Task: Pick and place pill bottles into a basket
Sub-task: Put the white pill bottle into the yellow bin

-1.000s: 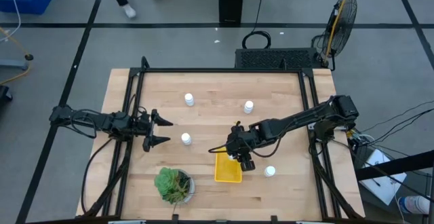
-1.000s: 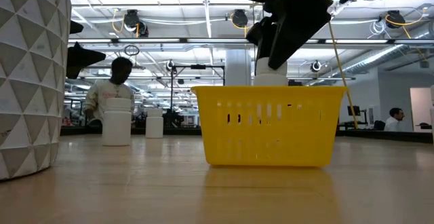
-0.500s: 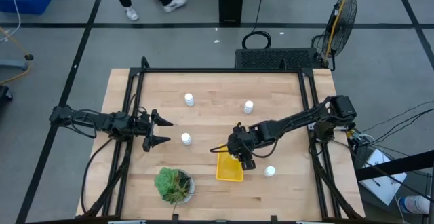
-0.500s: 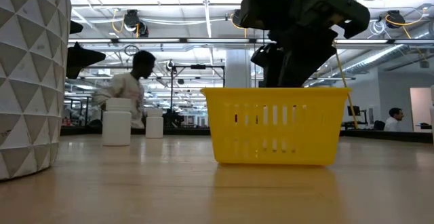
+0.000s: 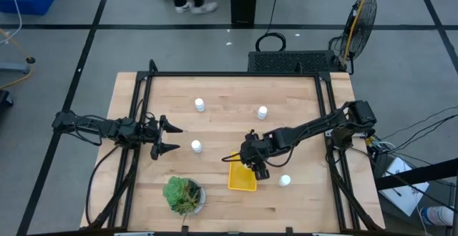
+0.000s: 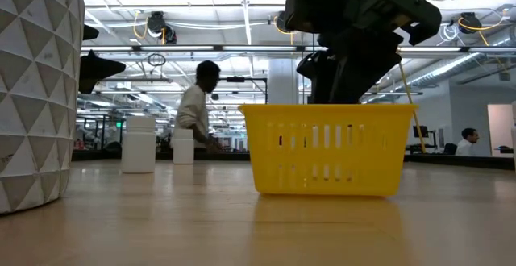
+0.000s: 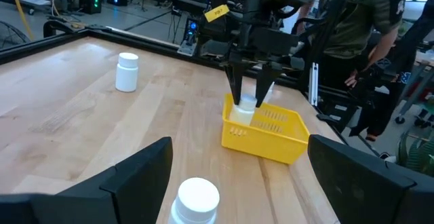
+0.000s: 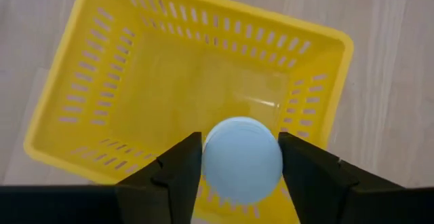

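My right gripper (image 5: pixel 256 167) hangs over the yellow basket (image 5: pixel 241 178), shut on a white pill bottle (image 8: pixel 243 159) that sits down inside the basket's far end (image 7: pixel 245 110). The basket wall hides the bottle in the low view. Three more bottles stand on the table, at the far left (image 5: pixel 200 105), at the far middle (image 5: pixel 262 112) and to the right of the basket (image 5: pixel 285 181). Another (image 5: pixel 195 146) stands just in front of my left gripper (image 5: pixel 169 137), which is open and empty at the table's left. My right gripper pinches the bottle's opposite sides (image 8: pixel 209 157) between its two fingers (image 8: pixel 178 166), just below the cap. The fingers come from above, pointing down. The bottle stands upright inside the basket; whether its base is on the basket floor is hidden by the wall.
A green potted plant (image 5: pixel 183 194) in a white faceted pot (image 6: pixel 36 89) stands at the near left of the table. Black frame rails (image 5: pixel 236 74) run along the table's edges. People move in the room beyond the table.
My right gripper has gone down with the bottle, from above the basket's rim to inside the basket. The basket has slid a little toward the table's right. For the last half second the gripper has moved only a little.
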Available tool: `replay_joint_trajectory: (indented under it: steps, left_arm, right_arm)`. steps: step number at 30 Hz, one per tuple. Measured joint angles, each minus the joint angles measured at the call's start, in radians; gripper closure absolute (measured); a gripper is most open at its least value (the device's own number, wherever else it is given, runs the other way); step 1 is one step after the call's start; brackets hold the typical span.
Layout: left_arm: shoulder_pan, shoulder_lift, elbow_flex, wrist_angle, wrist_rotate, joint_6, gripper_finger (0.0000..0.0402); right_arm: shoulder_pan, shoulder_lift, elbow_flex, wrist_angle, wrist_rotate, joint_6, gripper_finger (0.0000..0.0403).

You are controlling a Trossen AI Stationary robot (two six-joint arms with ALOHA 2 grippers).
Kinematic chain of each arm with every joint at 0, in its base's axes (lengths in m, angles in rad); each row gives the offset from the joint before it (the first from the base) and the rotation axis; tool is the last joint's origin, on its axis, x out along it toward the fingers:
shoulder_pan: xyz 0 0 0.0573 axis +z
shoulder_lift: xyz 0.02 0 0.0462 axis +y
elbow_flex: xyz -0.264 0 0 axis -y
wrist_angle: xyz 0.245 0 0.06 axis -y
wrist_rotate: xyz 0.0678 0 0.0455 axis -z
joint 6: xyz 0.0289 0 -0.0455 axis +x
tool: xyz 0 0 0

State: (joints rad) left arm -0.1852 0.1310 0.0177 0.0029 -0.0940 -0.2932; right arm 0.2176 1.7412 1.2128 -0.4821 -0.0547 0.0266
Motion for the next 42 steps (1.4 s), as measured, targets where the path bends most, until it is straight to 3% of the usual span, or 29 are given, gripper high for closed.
replay_joint_trajectory:
  steps: [8,13,18,27,33,42]
  left_arm:
    - [0.000,0.000,0.000,0.000,0.000,0.002,0.0055]
    - [0.000,0.000,0.000,0.000,0.000,0.002,0.0055]
    - [0.000,0.000,0.000,-0.002,0.016,0.002,0.0055]
    - [0.000,0.000,0.000,-0.002,0.015,0.002,0.0055]
    - [0.000,0.000,0.000,-0.002,0.014,-0.017,0.0055]
    - [0.000,0.000,0.000,-0.002,0.014,-0.025,0.0055]
  right_arm:
    - [0.000,-0.056,0.000,0.008,0.002,-0.020,0.0174]
    - [0.007,-0.131,0.000,-0.013,0.002,0.003,0.0174]
    - [0.094,-0.210,0.000,-0.069,0.027,0.064,0.0182]
    - [0.353,-0.264,0.000,-0.287,0.385,0.391,0.0198]
    - [0.422,-0.264,0.000,-0.383,0.394,0.633,0.0200]
    - [0.532,-0.264,0.000,-0.445,0.398,0.848,0.0199]
